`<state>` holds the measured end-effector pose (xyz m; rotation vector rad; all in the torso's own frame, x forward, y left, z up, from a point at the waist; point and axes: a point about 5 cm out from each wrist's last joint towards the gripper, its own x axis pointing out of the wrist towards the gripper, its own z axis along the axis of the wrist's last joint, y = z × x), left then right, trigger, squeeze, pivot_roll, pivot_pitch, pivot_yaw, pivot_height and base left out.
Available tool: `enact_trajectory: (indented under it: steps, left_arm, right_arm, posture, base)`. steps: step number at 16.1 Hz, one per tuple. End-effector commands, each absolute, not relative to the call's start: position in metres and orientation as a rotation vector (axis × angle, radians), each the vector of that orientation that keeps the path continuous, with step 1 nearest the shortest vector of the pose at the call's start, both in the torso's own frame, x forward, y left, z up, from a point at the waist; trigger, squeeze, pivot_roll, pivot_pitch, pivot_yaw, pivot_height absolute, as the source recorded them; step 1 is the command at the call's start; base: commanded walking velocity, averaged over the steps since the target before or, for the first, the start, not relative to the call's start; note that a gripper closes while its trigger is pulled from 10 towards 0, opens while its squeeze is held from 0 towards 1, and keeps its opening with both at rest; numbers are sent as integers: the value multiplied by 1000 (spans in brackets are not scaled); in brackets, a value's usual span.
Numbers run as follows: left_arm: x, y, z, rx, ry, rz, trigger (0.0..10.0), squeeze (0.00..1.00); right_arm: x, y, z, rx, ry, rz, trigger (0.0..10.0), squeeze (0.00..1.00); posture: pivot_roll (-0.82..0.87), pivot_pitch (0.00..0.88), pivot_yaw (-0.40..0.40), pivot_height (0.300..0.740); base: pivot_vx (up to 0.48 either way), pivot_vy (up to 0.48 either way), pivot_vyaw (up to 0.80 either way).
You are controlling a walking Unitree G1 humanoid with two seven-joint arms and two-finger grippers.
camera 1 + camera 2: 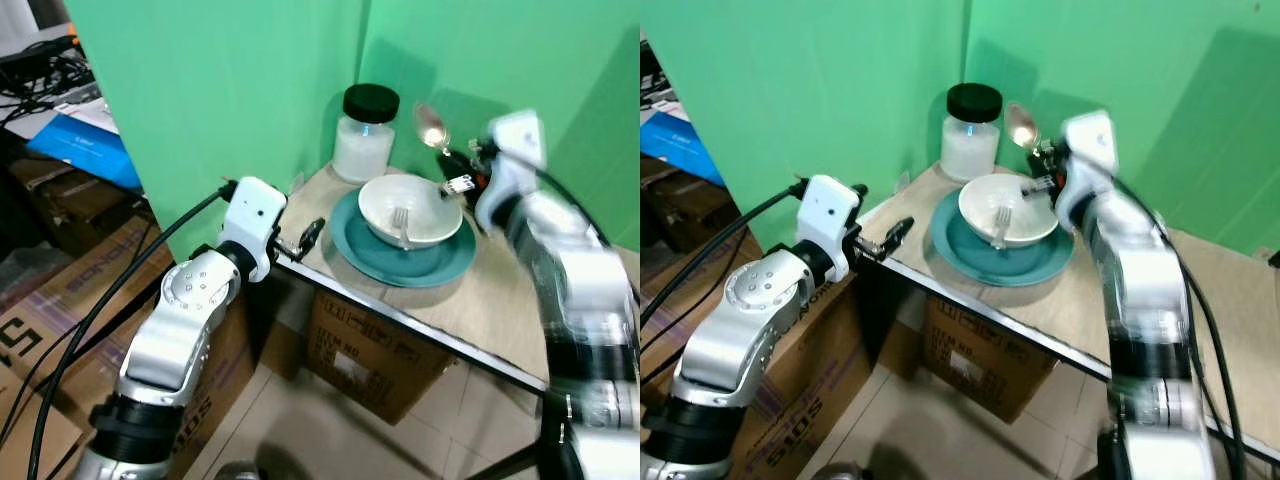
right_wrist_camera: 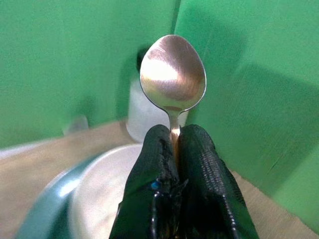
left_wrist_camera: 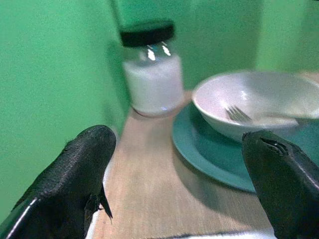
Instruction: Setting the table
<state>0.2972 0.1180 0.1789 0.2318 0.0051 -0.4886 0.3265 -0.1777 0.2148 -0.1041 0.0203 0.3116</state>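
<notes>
The left gripper [image 1: 312, 236] waits at the near edge of the light wooden table [image 1: 480, 310], its black fingers apart and empty. Beyond it, a white ceramic bowl [image 1: 410, 210] holding a metal fork [image 1: 401, 222] sits on a round teal plate [image 1: 403, 252]. Above the bowl's far rim, the right gripper [image 2: 174, 144] is clamped on a shiny metal spoon [image 2: 172, 74], bowl end up, probably for laying it down. Behind stands a black-lidded glass jar [image 1: 364, 132].

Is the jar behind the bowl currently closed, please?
Closed: the jar stands upright with its black lid seated on top.
</notes>
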Motion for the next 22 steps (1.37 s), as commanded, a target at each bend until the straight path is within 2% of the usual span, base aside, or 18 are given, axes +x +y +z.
enact_trajectory:
  steps: [1,2,3,7,11,15,22]
  left_arm:
    - [294,117,182,214,-21,-459,10000,0]
    - [292,114,182,199,-24,-450,10000,0]
    - [291,111,182,194,-29,-446,10000,0]
    - [297,112,185,208,-58,-383,10000,0]
    - [295,121,187,210,-77,-299,10000,0]
    - [292,124,183,205,-58,-283,10000,0]
    - [283,138,178,213,-53,-210,10000,0]
  right_arm:
    - [301,-176,229,-28,-110,265,0,0]
    - [281,-176,222,8,-146,192,3255,0]
    - [270,-174,216,1,-140,151,10000,0]
    - [254,-168,211,8,-128,113,10000,0]
    - [255,-165,206,-26,-102,77,10000,0]
    - [252,-176,200,-37,-65,-16,10000,0]
    - [246,-164,181,26,6,40,10000,0]
  posture:
    - [18,0,-31,740]
    - [3,0,-13,740]
    - [-3,0,-7,740]
    - [0,0,-12,740]
    - [14,0,-37,740]
    - [27,0,-39,740]
    - [78,0,-82,740]
  base:
    - [0,0,0]
    - [0,0,0]
    - [0,0,0]
    - [0,0,0]
    - [0,0,-800]
    - [0,0,-800]
    - [0,0,-800]
